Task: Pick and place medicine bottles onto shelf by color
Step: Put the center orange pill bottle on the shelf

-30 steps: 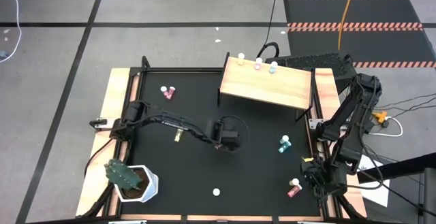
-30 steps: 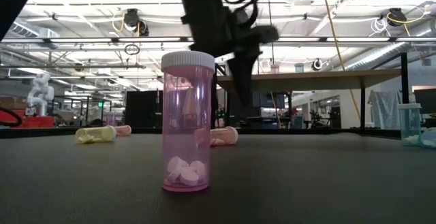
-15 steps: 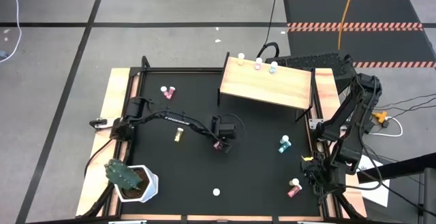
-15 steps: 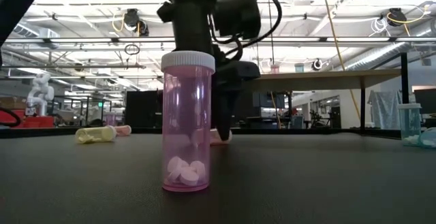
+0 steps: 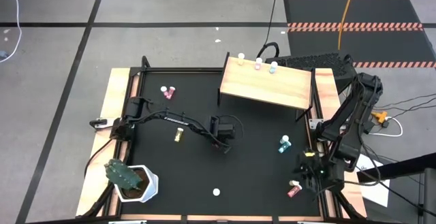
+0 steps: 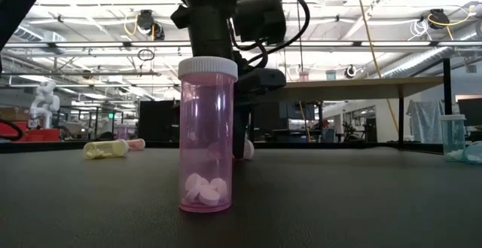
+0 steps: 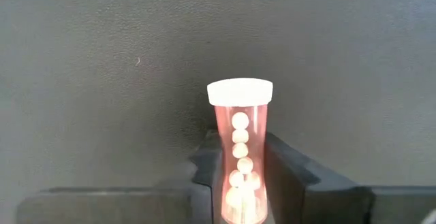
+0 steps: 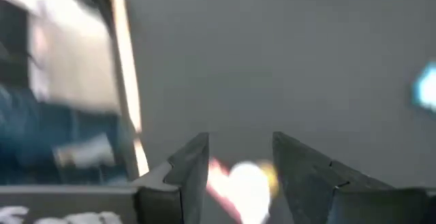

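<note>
- Since the earlier frame, the left gripper (image 5: 220, 137) had dropped from above the counter (image 5: 191, 176) onto a lying pink bottle (image 7: 240, 157) and drawn its jaws in against it; the right gripper (image 5: 304, 180) had shifted a little inward from the counter's right edge.
- The left gripper's jaws pressed both sides of the pink bottle's body, its white cap pointing forward past the fingertips, so the grip looked made, though the bottle was still down at counter level.
- It was held across the body, probably because the bottle lay on its side and that left the cap clear for standing it up.
- The right gripper hung with its jaws partly open and nothing between them; a red bottle (image 5: 293, 190) lay just below and ahead of its fingertips, which suggested it was lining up for its own pick.
- The shelf (image 5: 267, 82) stood well beyond the left gripper, with three bottles in a row along its far edge, seemingly set apart by color.
- A teal bottle (image 5: 284, 143) stood between the two grippers, nearer the right one.
- A yellow bottle (image 5: 178, 135) lay near the left gripper on its arm side, and another pink one (image 5: 167, 91) farther off.
- One more pink bottle (image 6: 207, 135) stood upright well short of the left gripper.
- A potted cactus (image 5: 129, 178) sat beside the left arm's base, out of the way.
</note>
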You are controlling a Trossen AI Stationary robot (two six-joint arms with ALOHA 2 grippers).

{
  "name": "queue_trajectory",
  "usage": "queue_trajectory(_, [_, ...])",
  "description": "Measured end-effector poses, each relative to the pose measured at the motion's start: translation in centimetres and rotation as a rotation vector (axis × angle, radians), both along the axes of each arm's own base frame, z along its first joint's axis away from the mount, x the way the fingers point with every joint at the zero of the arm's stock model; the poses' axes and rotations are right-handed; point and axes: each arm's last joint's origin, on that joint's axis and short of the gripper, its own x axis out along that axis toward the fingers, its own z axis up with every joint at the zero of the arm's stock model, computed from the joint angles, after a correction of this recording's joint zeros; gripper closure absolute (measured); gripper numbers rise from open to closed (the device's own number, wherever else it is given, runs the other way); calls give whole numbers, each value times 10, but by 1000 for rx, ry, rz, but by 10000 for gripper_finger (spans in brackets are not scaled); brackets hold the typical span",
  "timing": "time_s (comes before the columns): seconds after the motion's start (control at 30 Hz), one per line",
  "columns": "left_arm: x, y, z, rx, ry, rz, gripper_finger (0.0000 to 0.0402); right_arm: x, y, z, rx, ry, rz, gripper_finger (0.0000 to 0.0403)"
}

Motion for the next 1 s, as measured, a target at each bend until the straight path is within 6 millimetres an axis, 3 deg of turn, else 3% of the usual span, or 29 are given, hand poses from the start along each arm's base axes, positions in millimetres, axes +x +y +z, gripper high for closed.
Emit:
queue_trajectory(0.17, [0,-1,5,-17,-22,-11,306,11,-14,20,-29,-263,-100,248])
queue_trajectory(0.4, [-2,-8,46,-69,-171,-122,294,22,-49,43,-155,-424,-153,248])
queue_trajectory(0.6, [1,-17,115,7,-581,-296,306,35,-67,60,-191,-542,-206,247])
queue_trajectory(0.8, [5,-31,179,195,-1084,-478,308,58,-71,92,-219,-817,-192,222])
queue_trajectory(1.0, [6,-38,193,295,-1219,-534,308,72,-75,114,-289,-1039,-171,175])
